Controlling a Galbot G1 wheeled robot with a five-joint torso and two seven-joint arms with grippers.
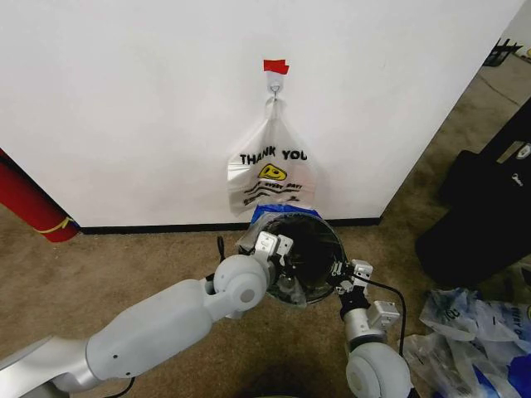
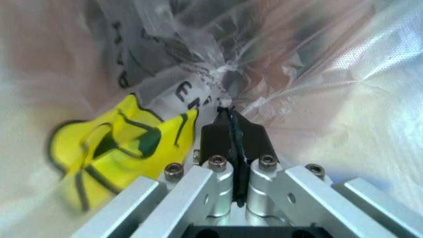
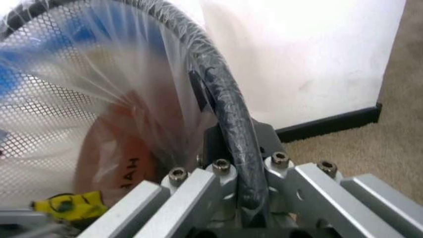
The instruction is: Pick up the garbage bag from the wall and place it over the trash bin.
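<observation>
Garbage bag of thin see-through plastic with blue patches lies inside and over the mouth of the small round black mesh trash bin. The bin stands on the brown carpet floor just in front of the plain white wall with its black baseboard. Blue film shows along the bin's far rim, nearest the wall.

The left hand is at the bin's left rim, reaching down into the opening. In the left wrist view its fingers are pressed together on a thin fold of the bag's film, with crinkled clear plastic and a yellow-and-black print all around them.

The right hand is at the bin's right rim. In the right wrist view its fingers are closed on either side of the dark rim, which is wrapped in the bag's film. The mesh and blue patches show through the plastic beyond.

On the wall above the bin, a white "THANK YOU" plastic bag with a yellow smiley hangs by its handles from a small hook under a strip of red tape. Its lower edge is close above the bin's far rim.

A large red cylinder leans against the wall far to the left. A heap of white-and-blue plastic bags lies on the carpet to the right.
</observation>
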